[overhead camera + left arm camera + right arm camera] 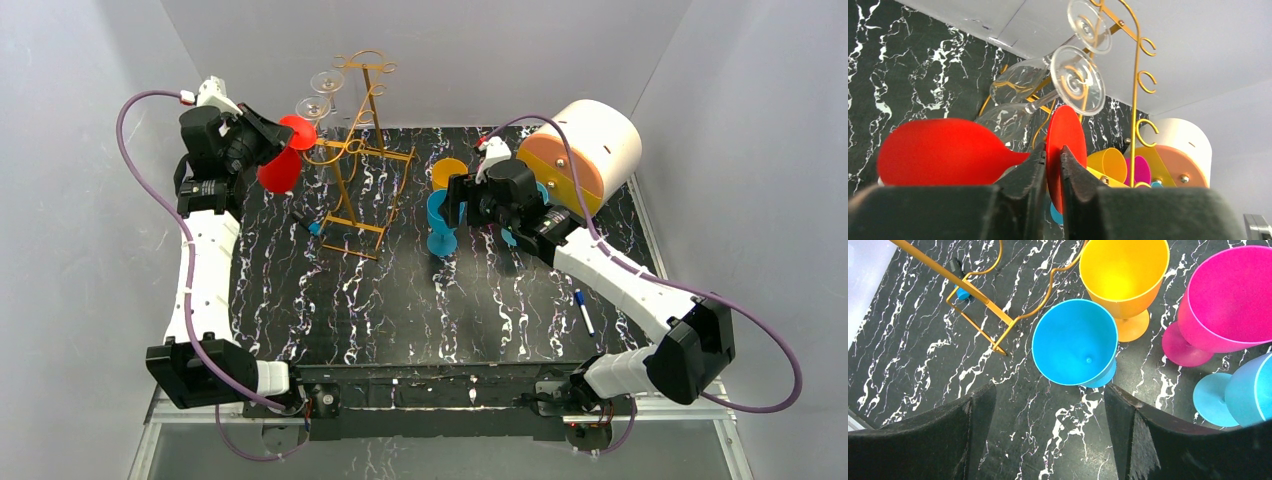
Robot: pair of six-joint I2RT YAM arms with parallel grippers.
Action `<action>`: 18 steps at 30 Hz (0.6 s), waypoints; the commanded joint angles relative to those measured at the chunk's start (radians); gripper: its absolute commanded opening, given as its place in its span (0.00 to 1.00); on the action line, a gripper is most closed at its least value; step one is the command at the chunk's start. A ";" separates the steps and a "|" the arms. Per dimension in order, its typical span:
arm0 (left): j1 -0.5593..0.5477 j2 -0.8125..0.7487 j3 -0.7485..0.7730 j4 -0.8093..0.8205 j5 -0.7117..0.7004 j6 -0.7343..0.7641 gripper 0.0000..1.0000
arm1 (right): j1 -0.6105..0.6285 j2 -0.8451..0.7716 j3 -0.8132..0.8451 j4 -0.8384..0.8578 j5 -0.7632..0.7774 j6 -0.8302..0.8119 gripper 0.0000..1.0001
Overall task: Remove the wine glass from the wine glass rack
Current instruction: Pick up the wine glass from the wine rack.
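The golden-orange wire wine glass rack stands at the back left of the table; it also shows in the left wrist view. Two clear glasses hang upside down from its arm, seen close in the left wrist view. My left gripper is shut on the round foot of a red wine glass, whose bowl lies to the left, at the rack's left side. My right gripper is open and empty above the table, just beside a blue glass.
Upright plastic glasses stand at back right: blue, yellow, pink and a second blue. A white and orange cylinder lies behind them. A blue-capped marker lies by the rack's base; a pen lies at the right.
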 commanded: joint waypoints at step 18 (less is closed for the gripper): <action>0.007 0.018 -0.022 0.119 0.131 -0.114 0.00 | -0.004 -0.006 0.028 -0.008 -0.007 -0.011 0.87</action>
